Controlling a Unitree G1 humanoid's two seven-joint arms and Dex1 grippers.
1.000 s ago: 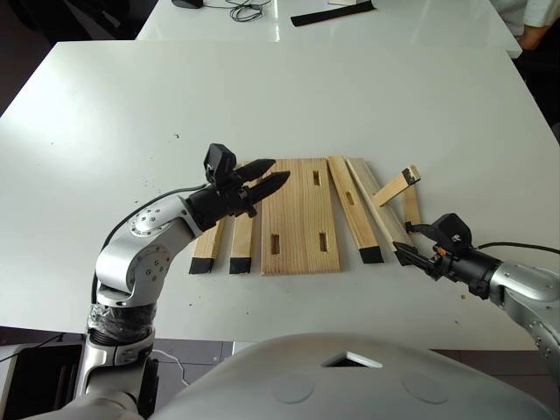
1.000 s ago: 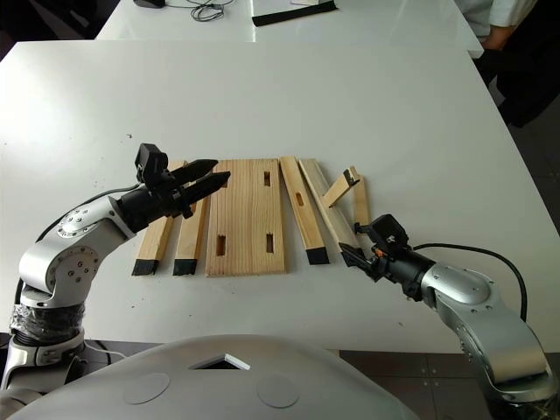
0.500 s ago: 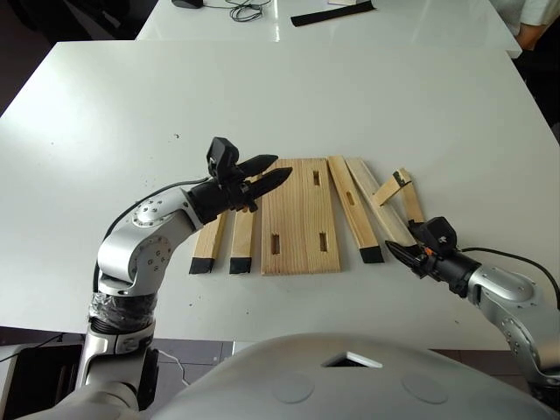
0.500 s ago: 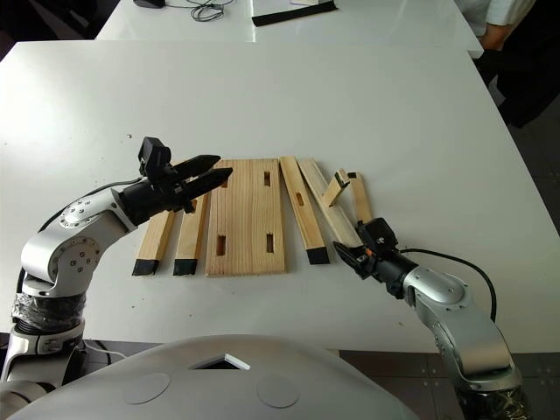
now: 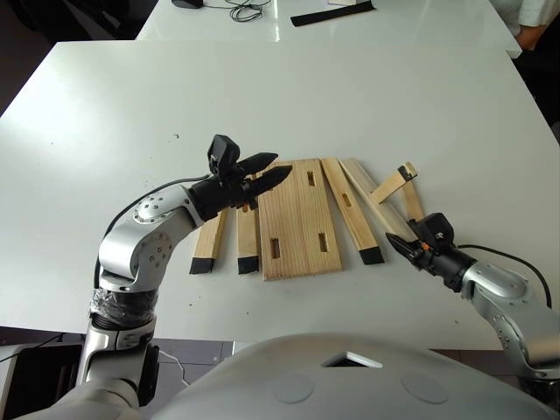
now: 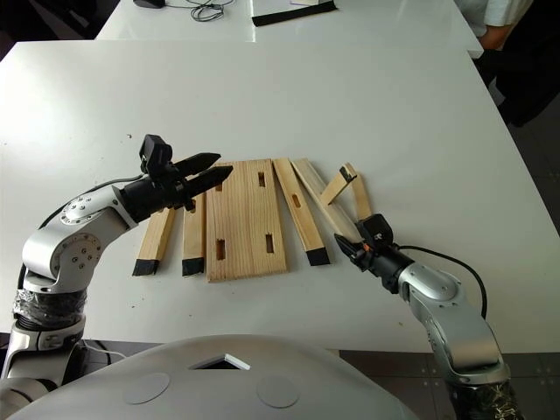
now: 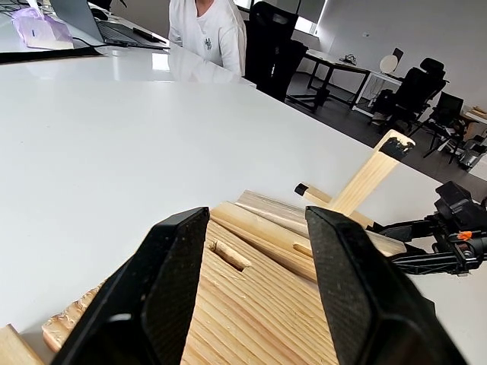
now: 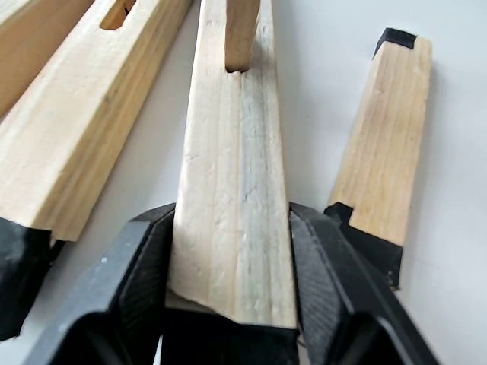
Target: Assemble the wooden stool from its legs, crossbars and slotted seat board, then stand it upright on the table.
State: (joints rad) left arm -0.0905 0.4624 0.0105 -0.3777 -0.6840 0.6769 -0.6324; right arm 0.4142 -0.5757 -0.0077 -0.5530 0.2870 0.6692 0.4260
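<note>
The slotted seat board (image 5: 297, 219) lies flat on the white table (image 5: 131, 105). Two black-tipped legs (image 5: 208, 245) (image 5: 248, 236) lie along its left side. On its right lies a slotted leg (image 5: 350, 210), then another leg (image 8: 232, 190) with a crossbar (image 5: 395, 182) standing tilted in its slot. A short piece (image 5: 411, 203) lies beyond that. My left gripper (image 5: 267, 171) hovers open over the board's far left corner. My right gripper (image 5: 398, 243) is shut on the near, black-capped end of the leg with the crossbar.
A second white table behind carries a black strap (image 5: 332, 13) and a cable (image 5: 245, 10). The table's front edge runs close below the parts. Bare tabletop spreads on the far side and to the left.
My right gripper moved forward onto the near end of the leg and closed around it. The seat board and the legs beside it turned slightly, their far ends shifting left. The left gripper hardly moved.
</note>
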